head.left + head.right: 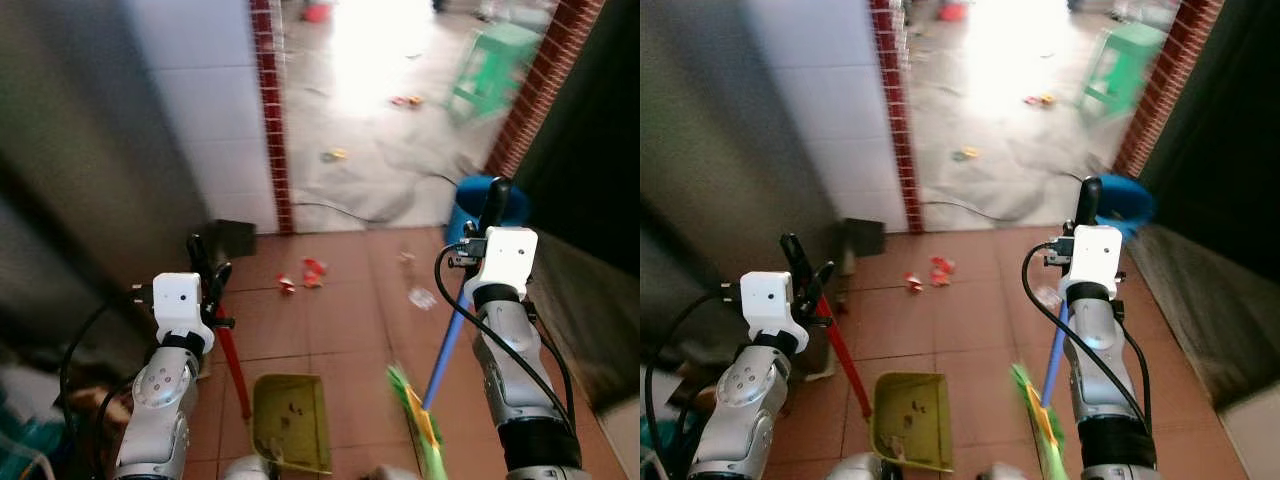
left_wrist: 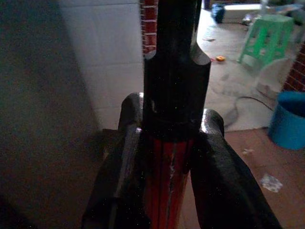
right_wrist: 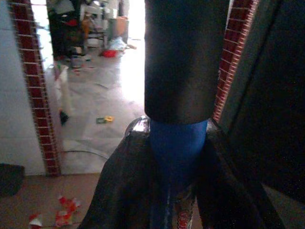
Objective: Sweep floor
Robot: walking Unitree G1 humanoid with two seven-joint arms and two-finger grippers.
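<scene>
My left gripper (image 1: 207,262) is shut on the red dustpan handle (image 1: 233,362), whose black grip sits between the fingers (image 2: 119,157). The yellow-green dustpan (image 1: 290,420) rests on the terracotta tiles in front of me. On the other side, my right gripper (image 1: 492,212) is shut on the blue broom handle (image 1: 446,345), seen close in the right wrist view (image 3: 176,157). The green broom head (image 1: 420,420) touches the floor right of the dustpan. Red and white litter (image 1: 303,274) lies ahead on the tiles, with a pale scrap (image 1: 422,297) further right.
A white tiled wall (image 1: 200,110) with a red brick edge (image 1: 270,120) stands at left. The doorway opens onto a bright concrete floor (image 1: 370,140) with scattered litter, a cable and a green stool (image 1: 490,65). A blue bucket (image 1: 478,200) sits by the right brick jamb.
</scene>
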